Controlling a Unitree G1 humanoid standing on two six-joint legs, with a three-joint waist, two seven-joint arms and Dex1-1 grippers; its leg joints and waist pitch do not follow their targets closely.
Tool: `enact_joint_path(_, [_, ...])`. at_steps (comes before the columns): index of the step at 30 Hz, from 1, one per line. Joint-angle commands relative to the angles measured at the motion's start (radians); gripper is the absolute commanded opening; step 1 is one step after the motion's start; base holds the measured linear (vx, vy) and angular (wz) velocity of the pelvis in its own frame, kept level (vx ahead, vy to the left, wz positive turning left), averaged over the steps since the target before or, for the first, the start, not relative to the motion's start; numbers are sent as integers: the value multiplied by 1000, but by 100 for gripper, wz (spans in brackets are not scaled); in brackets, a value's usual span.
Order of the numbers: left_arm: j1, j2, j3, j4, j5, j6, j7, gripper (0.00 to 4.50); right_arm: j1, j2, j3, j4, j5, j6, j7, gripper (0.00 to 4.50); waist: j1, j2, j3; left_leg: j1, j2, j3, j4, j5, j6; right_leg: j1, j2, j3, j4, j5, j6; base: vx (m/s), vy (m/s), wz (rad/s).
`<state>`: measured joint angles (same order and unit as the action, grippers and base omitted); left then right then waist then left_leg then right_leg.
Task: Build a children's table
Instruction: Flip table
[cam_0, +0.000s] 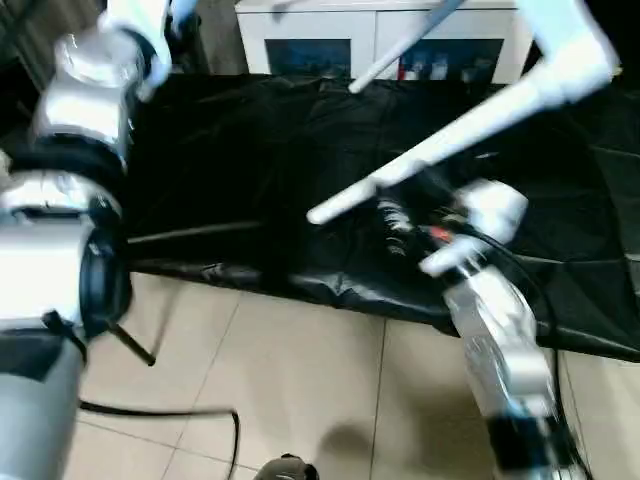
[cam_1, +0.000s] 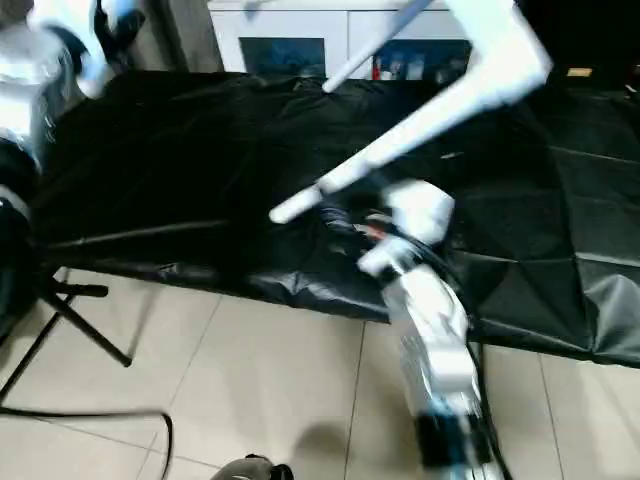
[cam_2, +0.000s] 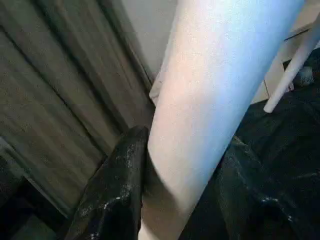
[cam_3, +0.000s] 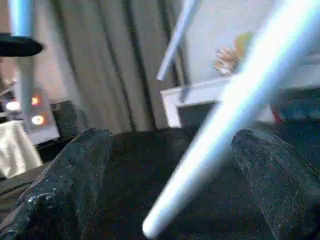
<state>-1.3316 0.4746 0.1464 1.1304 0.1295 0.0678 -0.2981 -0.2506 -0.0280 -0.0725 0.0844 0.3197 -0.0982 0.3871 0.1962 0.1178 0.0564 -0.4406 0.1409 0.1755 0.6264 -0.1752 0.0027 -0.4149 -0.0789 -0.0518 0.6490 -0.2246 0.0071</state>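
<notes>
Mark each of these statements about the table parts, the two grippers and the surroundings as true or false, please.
1. The left gripper holds a white table leg between its fingers. True.
2. The right gripper is shut tight on a leg. False: its fingers stand wide apart, and a leg passes between them with gaps on both sides.
3. A black sheet covers the work surface. True.
4. The floor is covered with green carpet. False: it is light tiles.
5. A white cabinet with dark glass doors stands behind the black sheet. True.
</notes>
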Motion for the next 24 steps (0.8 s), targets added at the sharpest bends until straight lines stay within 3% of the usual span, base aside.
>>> enact_joint_path(1, [1,-12,62,-27,-85,31,0,175,2,10,2,-21,10,-15,-11,450,-10,-27,-91,46,94,-46,-68,-129,111,36,-94,42,-57,61,-239,0,0,0])
enact_joint_path(3, [5,-14,60,-45,-87,42,-7,175,-7,13,-7,7,-9,-11,-46,450,-10,-26,-89,49,95,-45,-71,-148,97,31,-94,44,-61,39,-236,0,0,0])
enact_joint_path(4, [7,-15,59,-61,-87,48,-8,175,-41,18,-26,52,-32,13,-106,450,-11,-30,-88,49,94,-44,-73,-152,83,30,-95,44,-62,26,-237,0,0,0])
enact_joint_path(6, [12,-16,58,-80,-88,56,-11,175,-86,25,-47,106,-33,34,-144,450,-13,-26,-86,51,93,-44,-77,-176,60,28,-95,44,-67,-9,-235,0,0,0])
enact_joint_path(8, [16,-16,55,-98,-93,64,-11,175,-187,16,-63,231,-41,51,-172,450,-18,-29,-87,54,91,-42,-80,-189,31,28,-94,41,-64,-8,-236,0,0,0])
enact_joint_path(10, [18,-16,54,-103,-95,67,-12,175,-220,14,-65,273,-31,51,-155,450,-15,-29,-86,54,89,-37,-78,-189,28,27,-95,42,-68,-8,-232,0,0,0])
enact_joint_path(11, [23,-15,52,-113,-96,70,-12,175,-263,5,-64,332,-40,38,-153,450,-18,-34,-89,53,89,-36,-76,-175,29,32,-99,40,-63,23,-232,0,0,0])
enact_joint_path(13, [33,-14,50,-126,-96,75,-15,175,-358,-17,-65,473,-65,36,-177,450,-23,-33,-91,48,87,-34,-75,-137,43,35,-97,34,-56,65,-235,0,0,0])
enact_joint_path(15, [44,-11,47,-144,-99,85,-16,175,-455,-33,-76,612,-69,29,-186,450,-25,-45,-95,51,84,-27,-67,-92,64,35,-96,31,-51,116,-244,0,0,0])
enact_joint_path(16, [46,-11,46,-146,-99,86,-16,175,-464,-34,-78,624,-69,29,-186,450,-32,-44,-97,45,80,-26,-63,-66,79,39,-101,30,-46,135,-261,0,0,0])
enact_joint_path(17, [51,-10,45,-156,-100,92,-15,175,-500,-39,-84,677,-69,16,-182,433,-28,-44,-101,49,83,-20,-56,-40,98,34,-101,30,-45,164,-260,0,0,0])
enact_joint_path(18, [59,-9,46,-170,-101,101,-13,175,-544,-42,-95,744,-70,0,-168,433,-32,-49,-101,45,84,-22,-55,-6,121,35,-97,26,-38,197,-267,0,0,0])
enact_joint_path(19, [63,-8,47,-178,-101,106,-12,175,-569,-43,-104,784,-66,-11,-157,416,-34,-47,-103,43,82,-21,-50,8,138,34,-98,24,-35,209,-273,0,0,0])
enact_joint_path(21, [67,-8,50,-186,-103,113,-12,175,-588,-46,-112,816,-64,-19,-153,405,-35,-44,-102,43,85,-21,-49,9,148,32,-98,23,-35,208,-273,0,0,0])
enact_joint_path(22, [67,-8,50,-186,-103,113,-12,175,-588,-46,-112,816,-64,-19,-153,405,-34,-49,-100,43,87,-20,-48,2,152,31,-97,22,-35,195,-276,0,0,0])
enact_joint_path(24, [80,-6,51,-208,-106,125,-12,175,-639,-55,-134,894,-44,-46,-131,377,-35,-47,-100,45,91,-21,-52,-32,139,32,-100,22,-38,153,-278,0,0,0])
